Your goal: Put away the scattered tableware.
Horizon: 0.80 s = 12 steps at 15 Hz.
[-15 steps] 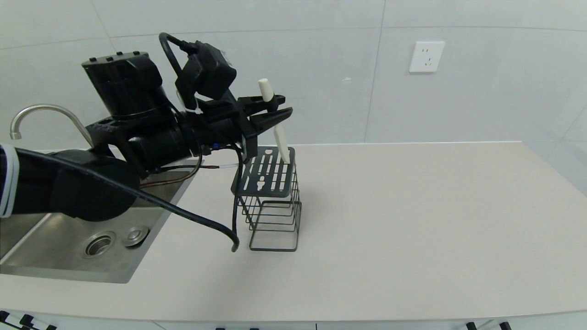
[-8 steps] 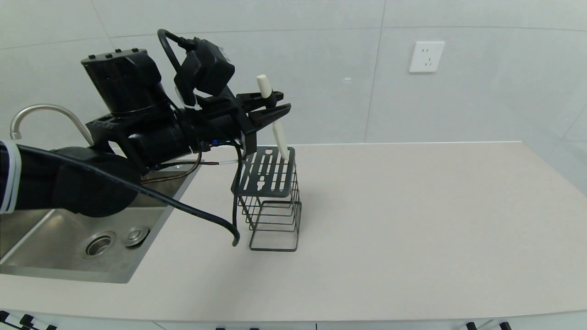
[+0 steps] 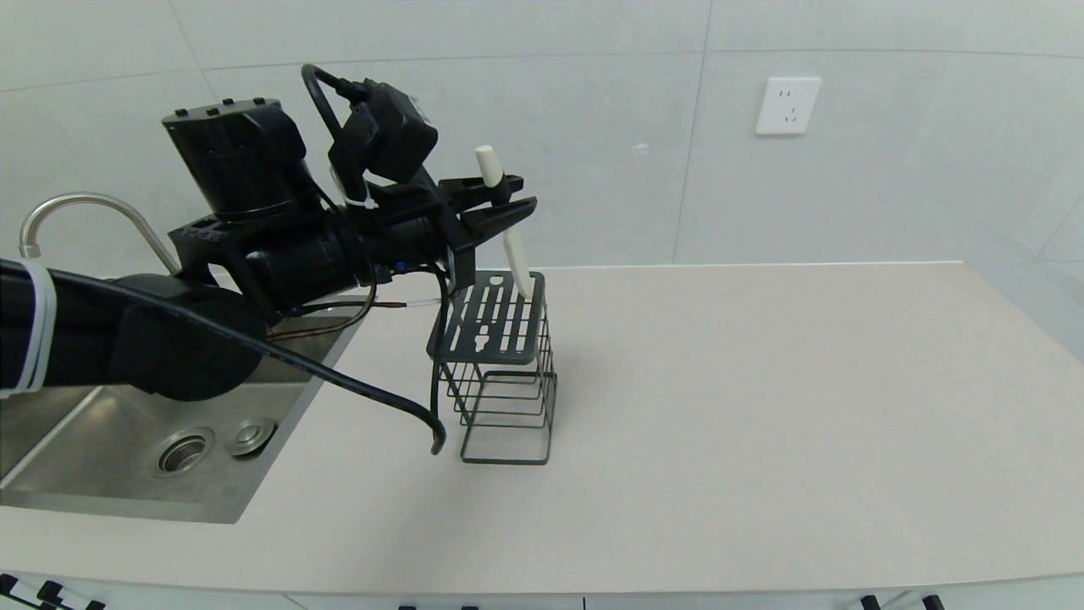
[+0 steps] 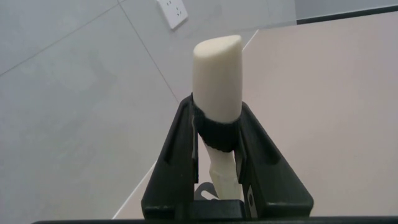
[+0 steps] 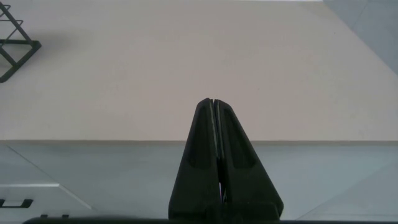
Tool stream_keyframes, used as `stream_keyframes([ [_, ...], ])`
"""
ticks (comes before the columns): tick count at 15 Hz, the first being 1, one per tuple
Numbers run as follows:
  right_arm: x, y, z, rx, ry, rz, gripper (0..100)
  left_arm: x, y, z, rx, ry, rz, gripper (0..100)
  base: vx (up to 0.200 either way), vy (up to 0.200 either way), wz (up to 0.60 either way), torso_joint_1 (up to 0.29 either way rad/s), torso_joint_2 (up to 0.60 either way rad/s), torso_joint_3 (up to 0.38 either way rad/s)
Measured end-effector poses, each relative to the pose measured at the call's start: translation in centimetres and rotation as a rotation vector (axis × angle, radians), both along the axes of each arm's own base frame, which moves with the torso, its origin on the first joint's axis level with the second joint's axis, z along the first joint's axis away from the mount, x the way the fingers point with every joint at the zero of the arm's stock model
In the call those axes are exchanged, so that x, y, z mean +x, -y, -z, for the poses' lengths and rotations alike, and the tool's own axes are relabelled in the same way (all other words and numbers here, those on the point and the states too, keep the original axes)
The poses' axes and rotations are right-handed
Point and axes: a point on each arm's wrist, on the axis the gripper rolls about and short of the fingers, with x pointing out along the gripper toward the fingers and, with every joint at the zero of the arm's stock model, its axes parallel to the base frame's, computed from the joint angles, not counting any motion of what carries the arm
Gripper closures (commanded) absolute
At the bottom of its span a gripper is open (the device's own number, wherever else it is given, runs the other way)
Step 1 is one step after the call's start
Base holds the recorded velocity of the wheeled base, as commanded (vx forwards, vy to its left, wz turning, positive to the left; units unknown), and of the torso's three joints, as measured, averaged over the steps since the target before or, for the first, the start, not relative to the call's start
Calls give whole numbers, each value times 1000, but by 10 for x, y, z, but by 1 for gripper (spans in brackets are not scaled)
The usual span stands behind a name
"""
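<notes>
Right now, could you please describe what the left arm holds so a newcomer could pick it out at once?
Start at the steel sink set in the counter; just to its right stands a black wire rack. Directly above the rack, the left gripper has its jaws shut on a cream-white utensil, held nearly upright. It is the one pale stick among black parts.
</notes>
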Motion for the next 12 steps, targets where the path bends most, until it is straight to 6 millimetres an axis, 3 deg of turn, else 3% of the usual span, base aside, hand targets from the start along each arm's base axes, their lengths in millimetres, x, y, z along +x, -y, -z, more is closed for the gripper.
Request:
stream_keyframes([
  [12,0,0,0,0,-1,0,100,3,3,5,8,-8,5,100,0,0,0,0,0,0],
])
